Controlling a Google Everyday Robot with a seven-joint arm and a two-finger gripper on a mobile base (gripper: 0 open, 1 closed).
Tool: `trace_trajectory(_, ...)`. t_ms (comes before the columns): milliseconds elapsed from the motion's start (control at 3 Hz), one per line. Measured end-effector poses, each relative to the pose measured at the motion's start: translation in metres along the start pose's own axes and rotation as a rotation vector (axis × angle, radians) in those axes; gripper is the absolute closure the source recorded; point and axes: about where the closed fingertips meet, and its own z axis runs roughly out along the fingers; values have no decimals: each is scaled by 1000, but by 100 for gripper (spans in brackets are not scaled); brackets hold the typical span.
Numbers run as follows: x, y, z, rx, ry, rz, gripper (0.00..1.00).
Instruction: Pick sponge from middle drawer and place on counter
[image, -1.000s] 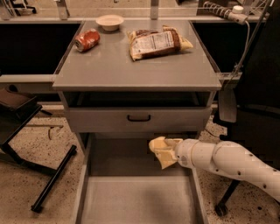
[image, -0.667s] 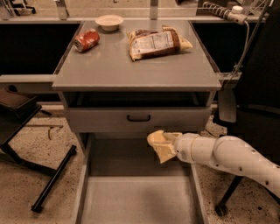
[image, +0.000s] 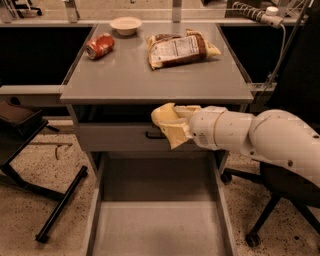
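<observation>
My gripper (image: 170, 126) hangs in front of the upper drawer front (image: 112, 137), just below the counter's (image: 125, 75) front edge. It is shut on a pale-yellow soft lump, the sponge (image: 161, 115), which is hard to tell apart from the pale-yellow fingers. The white arm comes in from the right. Below it, the middle drawer (image: 155, 230) is pulled open and its grey floor shows nothing on it.
On the counter lie a red can (image: 99, 46) on its side, a white bowl (image: 125, 24) and a snack bag (image: 180, 47). A black stand's legs (image: 60, 205) are on the floor at left. A wheeled chair base (image: 265, 215) is at right.
My gripper has risen from over the open drawer to the level of the upper drawer front and moved slightly left, carrying the pale-yellow lump.
</observation>
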Motion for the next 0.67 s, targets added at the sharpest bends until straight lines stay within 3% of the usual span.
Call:
trace_trajectory(333, -2, -1, 2, 0, 1, -8, 100)
trace_trajectory(667, -42, -32, 5, 43, -31, -52, 100)
